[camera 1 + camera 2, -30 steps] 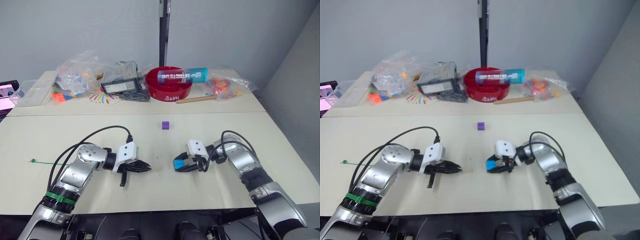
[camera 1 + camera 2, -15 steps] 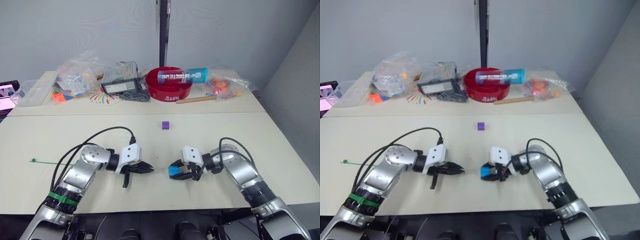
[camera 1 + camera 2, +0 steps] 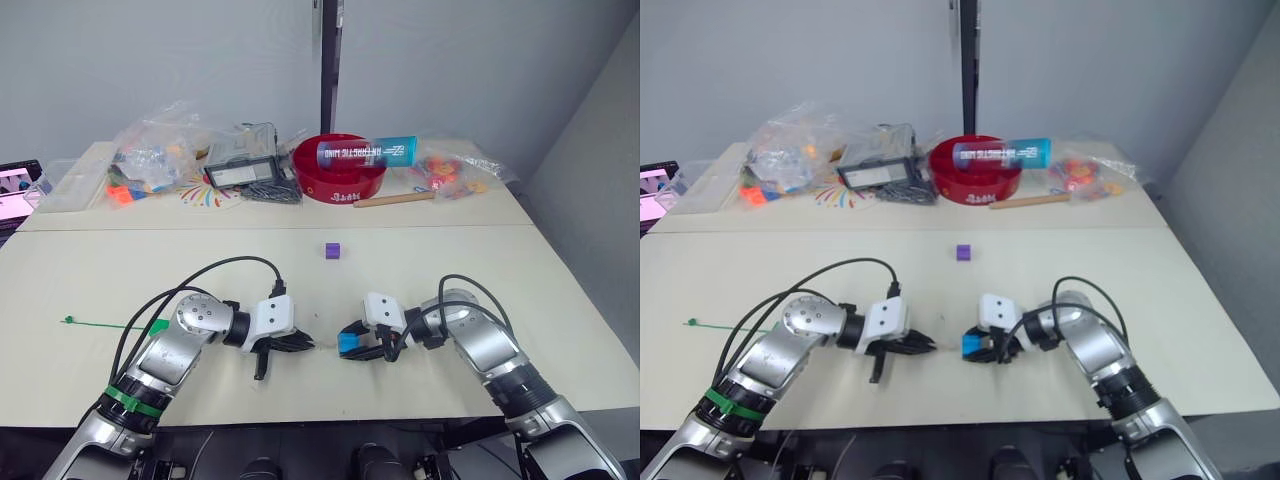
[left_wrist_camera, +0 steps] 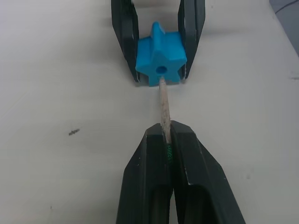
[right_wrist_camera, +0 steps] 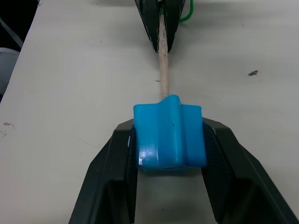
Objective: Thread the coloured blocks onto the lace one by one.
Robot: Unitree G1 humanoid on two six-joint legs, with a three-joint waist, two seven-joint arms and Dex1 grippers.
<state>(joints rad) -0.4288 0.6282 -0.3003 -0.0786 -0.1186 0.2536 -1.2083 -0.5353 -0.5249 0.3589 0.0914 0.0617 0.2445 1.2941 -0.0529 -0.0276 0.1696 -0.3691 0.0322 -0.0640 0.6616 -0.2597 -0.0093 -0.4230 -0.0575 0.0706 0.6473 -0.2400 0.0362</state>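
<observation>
Right hand (image 5: 167, 196) pinches glossy star-shaped blue block (image 5: 169, 136); left hand (image 4: 167, 135) pinches lace's (image 4: 164, 105) pale stiff tip.

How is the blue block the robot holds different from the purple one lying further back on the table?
The blue block is star-shaped and clamped in the right gripper; the purple block looks cube-like and lies loose, untouched. The lace tip meets the blue one; none reaches the purple. Both are small.
</observation>
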